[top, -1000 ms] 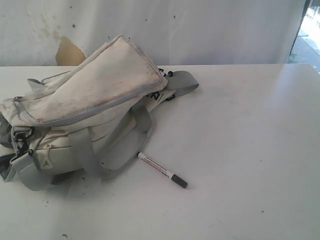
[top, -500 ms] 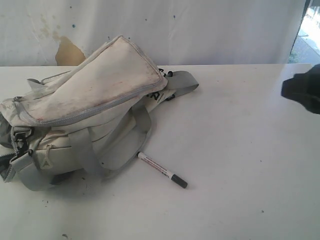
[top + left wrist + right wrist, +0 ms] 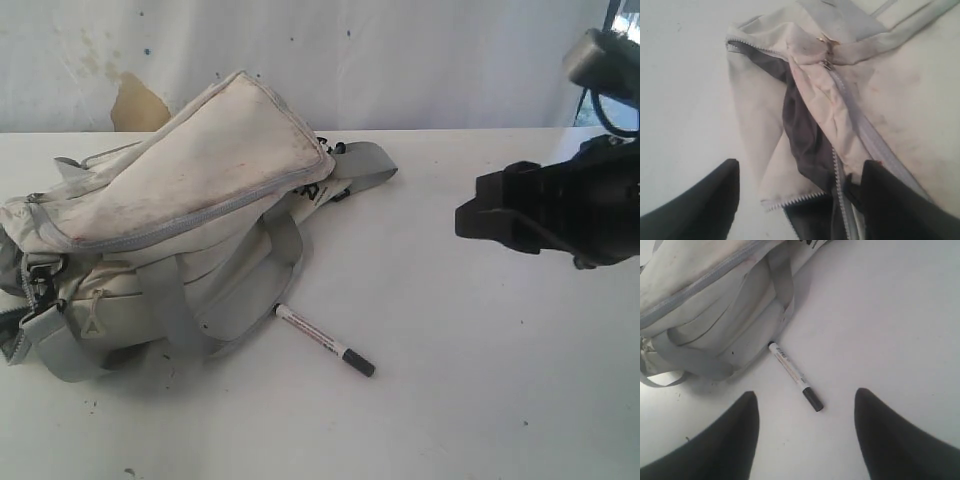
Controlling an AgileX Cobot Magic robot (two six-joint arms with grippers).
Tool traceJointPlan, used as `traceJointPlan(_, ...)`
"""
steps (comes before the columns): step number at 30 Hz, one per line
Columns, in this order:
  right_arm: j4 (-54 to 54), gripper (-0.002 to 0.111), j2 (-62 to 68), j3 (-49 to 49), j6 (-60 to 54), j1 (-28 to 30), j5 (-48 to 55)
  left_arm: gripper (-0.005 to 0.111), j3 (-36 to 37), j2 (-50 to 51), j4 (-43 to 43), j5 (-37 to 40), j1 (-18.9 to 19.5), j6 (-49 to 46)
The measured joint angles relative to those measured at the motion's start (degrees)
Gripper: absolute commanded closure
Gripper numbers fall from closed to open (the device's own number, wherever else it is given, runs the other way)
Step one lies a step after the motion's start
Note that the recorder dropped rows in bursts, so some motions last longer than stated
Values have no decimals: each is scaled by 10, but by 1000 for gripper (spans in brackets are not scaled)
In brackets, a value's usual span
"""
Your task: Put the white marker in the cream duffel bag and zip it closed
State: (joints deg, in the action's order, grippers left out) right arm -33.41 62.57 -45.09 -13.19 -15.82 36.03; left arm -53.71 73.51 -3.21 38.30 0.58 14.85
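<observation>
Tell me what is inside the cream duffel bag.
Through the open zipper of the cream duffel bag, only dark grey lining shows. Folded fabric hides the rest. The white marker lies outside, on the table.

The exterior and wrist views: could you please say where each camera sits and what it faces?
Exterior: off-arm, facing the cream duffel bag, white marker; right claw shows.
Left wrist: on left arm, facing bag's open zipper; left claw open.
Right wrist: on right arm, facing marker; claw open.
Shared: exterior and right wrist show marker.
</observation>
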Motion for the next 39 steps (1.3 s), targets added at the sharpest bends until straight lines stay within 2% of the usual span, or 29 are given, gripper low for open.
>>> traceJointPlan(6,-50,55,31,0,-15,-22,-9,33,-56,72,51,18,65,-14)
traceJointPlan(8,-81,55,46,-1,-25,-23,-15,33,-67,96,108,23,87,-40)
traceJointPlan(11,-190,55,100,-18,-66,-24,-17,33,-84,163,308,43,133,-162)
traceJointPlan(16,-327,55,182,-62,-154,-42,-5,33,-87,234,444,-7,140,-267)
traceJointPlan(23,-438,55,312,-148,-232,-114,-54,33,-90,271,548,-51,140,-314)
traceJointPlan(32,-493,55,427,-243,-234,-168,-82,43,-90,300,581,-28,140,-316)
traceJointPlan(39,-552,55,496,-290,-235,-174,-109,45,-90,300,606,-18,140,-335)
